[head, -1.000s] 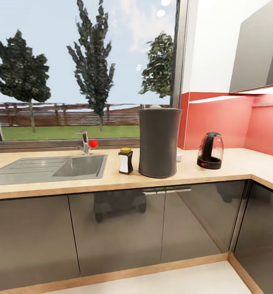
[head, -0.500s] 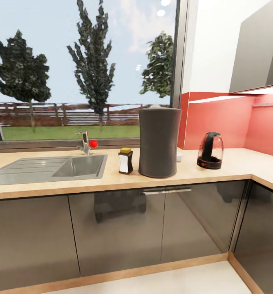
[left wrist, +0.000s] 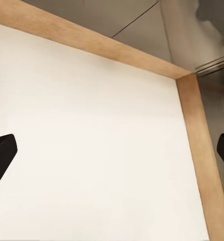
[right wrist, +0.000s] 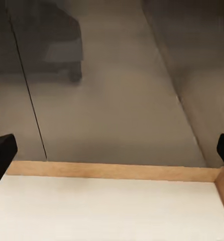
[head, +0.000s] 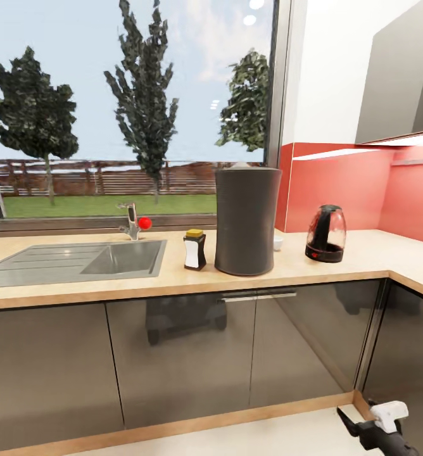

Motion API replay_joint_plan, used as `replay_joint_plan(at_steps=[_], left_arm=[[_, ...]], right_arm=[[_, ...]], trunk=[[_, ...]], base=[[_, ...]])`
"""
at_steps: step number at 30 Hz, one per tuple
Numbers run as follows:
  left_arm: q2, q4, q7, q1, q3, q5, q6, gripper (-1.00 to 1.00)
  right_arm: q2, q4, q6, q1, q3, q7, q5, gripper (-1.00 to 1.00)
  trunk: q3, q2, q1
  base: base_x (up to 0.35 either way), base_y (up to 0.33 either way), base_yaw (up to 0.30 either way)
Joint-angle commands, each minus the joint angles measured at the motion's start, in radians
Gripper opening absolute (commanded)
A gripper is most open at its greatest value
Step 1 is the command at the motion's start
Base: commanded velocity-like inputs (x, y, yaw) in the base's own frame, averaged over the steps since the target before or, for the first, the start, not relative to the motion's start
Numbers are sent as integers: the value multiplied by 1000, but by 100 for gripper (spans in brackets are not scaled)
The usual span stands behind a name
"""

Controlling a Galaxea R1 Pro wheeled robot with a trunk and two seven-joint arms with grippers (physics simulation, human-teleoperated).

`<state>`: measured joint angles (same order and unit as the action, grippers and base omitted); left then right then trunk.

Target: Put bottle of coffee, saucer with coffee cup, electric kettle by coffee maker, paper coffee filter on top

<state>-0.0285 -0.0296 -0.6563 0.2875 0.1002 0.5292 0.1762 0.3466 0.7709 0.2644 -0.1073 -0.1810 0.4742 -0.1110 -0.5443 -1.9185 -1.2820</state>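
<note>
Coffee maker (head: pixel 247 220) upright on bench (head: pixel 338 263), coffee bottle (head: pixel 195 249) just beside at 9 o'clock, kettle (head: pixel 326 234) near at 3 o'clock; right tool (head: pixel 371 425) low over floor (head: pixel 268 440), released; left tool (left wrist: pixel 112 160) released

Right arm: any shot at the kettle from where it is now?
Probably not yet. The right pincer hangs low near the floor in front of the cabinets, open, while the electric kettle stands up on the countertop. Nothing blocks the kettle's front; the arm would first need to rise over the counter edge.
</note>
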Motion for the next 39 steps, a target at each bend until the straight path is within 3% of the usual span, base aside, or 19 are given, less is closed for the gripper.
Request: replay_joint_plan(at_steps=[1,6,7,9,13,17,21,23,24,26,29,37,39], left_arm=[[-1,1,13,1,8,6,7,100],[-2,0,48,1,1,7,8,100],[-2,0,55,1,-4,7,8,100],[-2,-1,59,1,-7,6,8,100],[-2,-1,64,1,-11,6,8,100],[-1,-1,66,1,-13,6,8,100],[-2,-1,67,1,-14,6,8,100],[-2,0,67,1,-14,6,8,100],[-2,0,67,1,-14,7,8,100],[0,0,67,1,-20,7,8,100],[1,0,69,1,-37,6,8,100],[-1,0,106,1,-43,6,8,100],[-1,0,109,1,-44,6,8,100]], right_arm=[[0,22,-17,1,-36,41,-11,100],[0,176,-174,6,-180,168,-15,100],[-1,259,-251,6,-219,207,-16,100],[-2,347,-326,7,-248,237,-16,100],[-6,526,-478,7,-286,271,-18,100],[-5,670,-570,-3,-300,281,-27,100],[-2,740,-675,-57,-302,284,-38,100],[-2,761,-752,-144,-303,284,-41,100],[-1,770,-791,-224,-303,278,-42,100],[-2,772,-808,-293,-301,242,-40,100],[-4,775,-869,-367,-294,91,-40,100],[-11,774,-957,-417,-287,-41,-38,100],[-20,774,-960,-423,-263,-98,-38,100]], trunk=[[-1,-1,0],[-1,-1,0],[-1,-1,0],[-1,-1,0],[-1,-1,0],[-1,-1,0],[-1,-1,0],[-1,-1,0],[-1,-1,0],[-1,-1,0],[-1,-1,0],[-1,-1,0],[-1,-1,0]], base=[[0,0,0],[0,0,0],[0,0,0],[0,0,0],[0,0,0],[0,0,0],[0,0,0],[0,0,0],[0,0,0],[0,0,0],[0,0,0],[0,0,0],[0,0,0]])
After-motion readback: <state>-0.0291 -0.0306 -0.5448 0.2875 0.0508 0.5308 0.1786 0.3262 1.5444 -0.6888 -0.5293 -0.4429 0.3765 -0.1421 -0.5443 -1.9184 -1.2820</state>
